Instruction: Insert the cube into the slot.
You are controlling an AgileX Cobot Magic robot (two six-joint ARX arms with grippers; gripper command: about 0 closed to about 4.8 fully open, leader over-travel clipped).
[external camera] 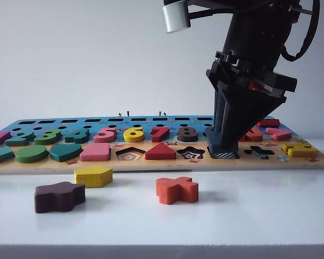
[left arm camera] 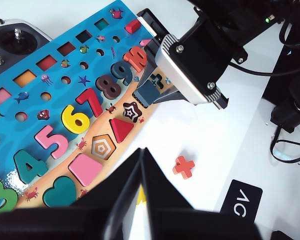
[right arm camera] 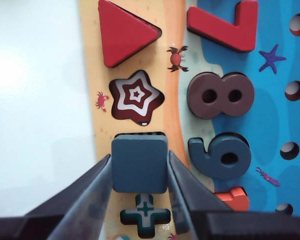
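Over the slot (right arm camera: 139, 136), right gripper (right arm camera: 140, 172) pinches cube (right arm camera: 140, 164) by opposite edges: rigid, light, smooth; left gripper (left arm camera: 140, 185) idle, state unclear.

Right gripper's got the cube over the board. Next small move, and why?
Probably ease it straight down. The right gripper is shut on the cube, which sits almost over the slot; only a thin strip of checkered floor shows past one cube edge, so a slight nudge toward that strip may be needed first. The left gripper hangs shut, well clear.
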